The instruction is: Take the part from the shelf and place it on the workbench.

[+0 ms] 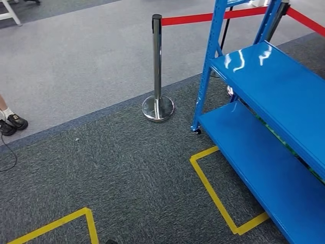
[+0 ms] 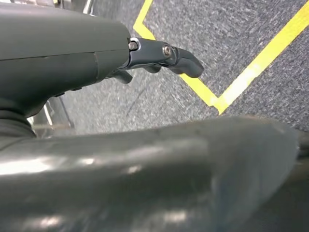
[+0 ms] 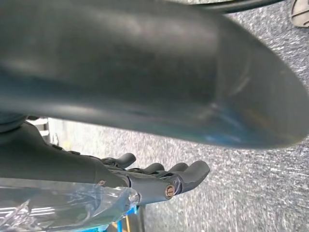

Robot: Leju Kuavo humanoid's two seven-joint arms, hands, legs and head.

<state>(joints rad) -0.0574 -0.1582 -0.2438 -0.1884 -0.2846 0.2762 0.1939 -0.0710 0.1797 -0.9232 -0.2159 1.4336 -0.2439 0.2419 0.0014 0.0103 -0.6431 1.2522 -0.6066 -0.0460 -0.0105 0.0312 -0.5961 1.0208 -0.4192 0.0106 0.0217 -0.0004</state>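
Note:
The blue metal shelf stands at the right of the head view, and the two boards I see are bare. My left hand hangs over grey carpet with its dark fingers stretched out and nothing in them. My right hand also hangs over carpet, its fingers only slightly curled and apart from the thick thumb, with nothing between them. Crinkled clear plastic lies along the far side of the right hand, next to a strip of blue. I cannot tell whether it touches the hand or what it wraps.
A chrome stanchion with a red belt stands left of the shelf. Yellow tape marks a box at the shelf's foot, and more tape lies at the lower left. A person's shoes and a thin cable are at the far left.

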